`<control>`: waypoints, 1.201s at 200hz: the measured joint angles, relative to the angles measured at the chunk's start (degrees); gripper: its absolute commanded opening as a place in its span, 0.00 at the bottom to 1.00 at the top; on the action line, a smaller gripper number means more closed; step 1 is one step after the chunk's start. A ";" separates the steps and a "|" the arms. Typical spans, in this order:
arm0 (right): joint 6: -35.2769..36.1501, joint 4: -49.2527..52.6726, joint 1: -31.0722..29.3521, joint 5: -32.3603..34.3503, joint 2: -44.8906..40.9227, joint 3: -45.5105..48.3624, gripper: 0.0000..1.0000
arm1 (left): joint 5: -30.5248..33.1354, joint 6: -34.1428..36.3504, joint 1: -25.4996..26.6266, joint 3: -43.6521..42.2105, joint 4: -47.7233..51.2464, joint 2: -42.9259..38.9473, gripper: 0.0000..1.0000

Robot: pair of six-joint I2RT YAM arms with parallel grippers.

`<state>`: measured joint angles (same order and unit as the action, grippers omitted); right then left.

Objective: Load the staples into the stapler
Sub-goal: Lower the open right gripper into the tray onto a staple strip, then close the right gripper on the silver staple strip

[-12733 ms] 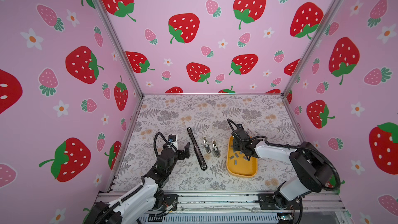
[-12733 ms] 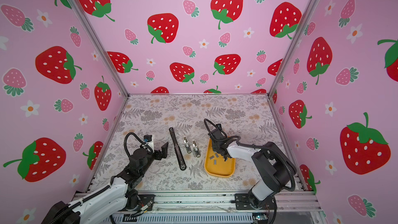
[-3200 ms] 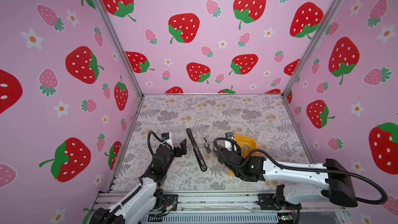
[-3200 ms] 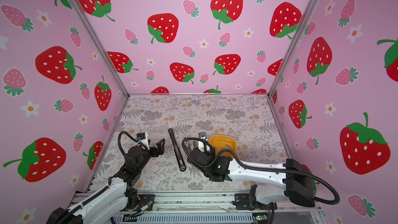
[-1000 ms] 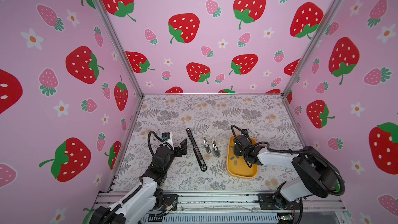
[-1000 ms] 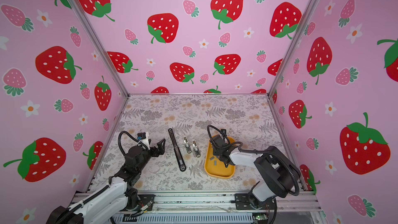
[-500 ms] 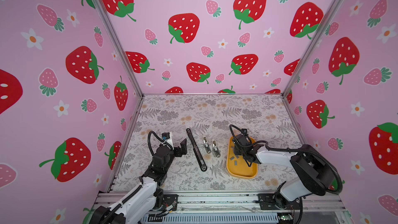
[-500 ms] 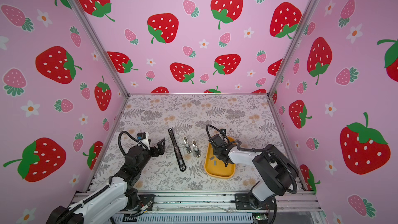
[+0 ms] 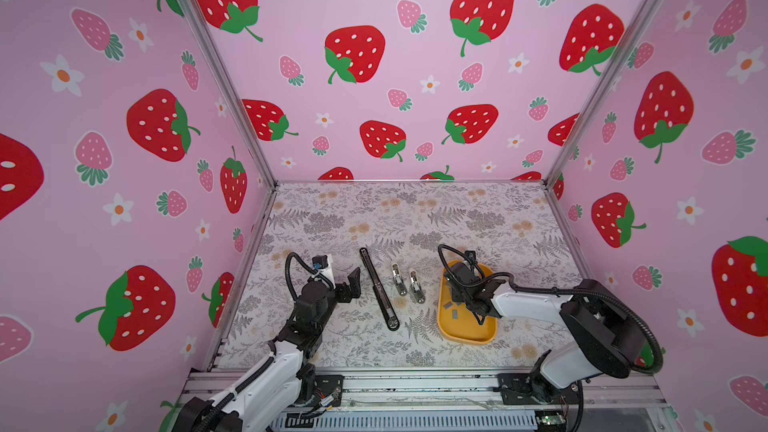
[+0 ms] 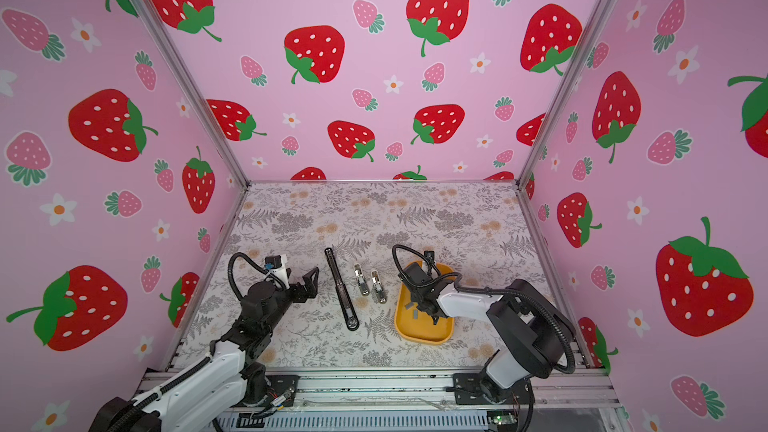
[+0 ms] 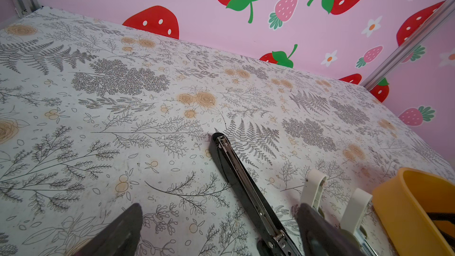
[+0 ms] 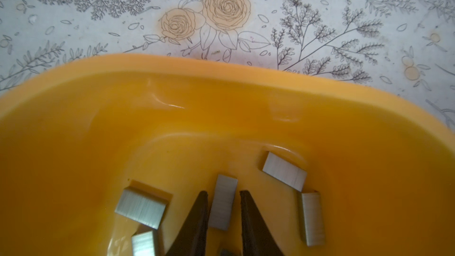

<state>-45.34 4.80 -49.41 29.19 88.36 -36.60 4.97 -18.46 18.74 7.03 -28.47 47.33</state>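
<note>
One staple strip (image 12: 222, 203) lies flat on the floor of the yellow tray (image 12: 197, 70), directly between the right jaws. Their dark fingertips (image 12: 200, 215) stand narrow, one along each long edge of the strip. A sliver of yellow shows beside the strip, and I cannot tell whether the jaws pinch it or only flank it. The other staples (image 12: 284, 172) lie loose on the same tray floor, some strips outside one fingertip, some outside the other, all apart from the jaws. Ahead of the right jaws rises the tray's curved wall, and past its rim lies the floral worktop (image 12: 320, 20).

In both top views the right jaws reach down into the tray. The black stapler (image 9: 378, 288) lies opened flat on the worktop, well apart from the right jaws and near the left jaws. Two small pale staplers (image 9: 397, 280) lie between it and the tray. The left jaws stand wide apart and empty. In the left wrist view the black stapler, metal channel up, runs forward from the gap between their fingertips (image 11: 118, 232).
</note>
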 measured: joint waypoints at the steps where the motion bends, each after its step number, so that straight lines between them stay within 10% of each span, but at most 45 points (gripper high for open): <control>1: 0.00 0.00 0.00 0.00 0.02 0.00 0.26 | 0.02 0.00 0.00 0.00 0.00 0.00 0.99; 240: 0.15 -4.39 0.07 1.29 4.26 -1.86 0.12 | 0.11 0.00 0.02 0.00 0.00 0.07 0.99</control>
<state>-45.19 0.40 -49.34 30.48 92.62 -38.46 5.08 -18.46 18.76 7.03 -28.47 47.40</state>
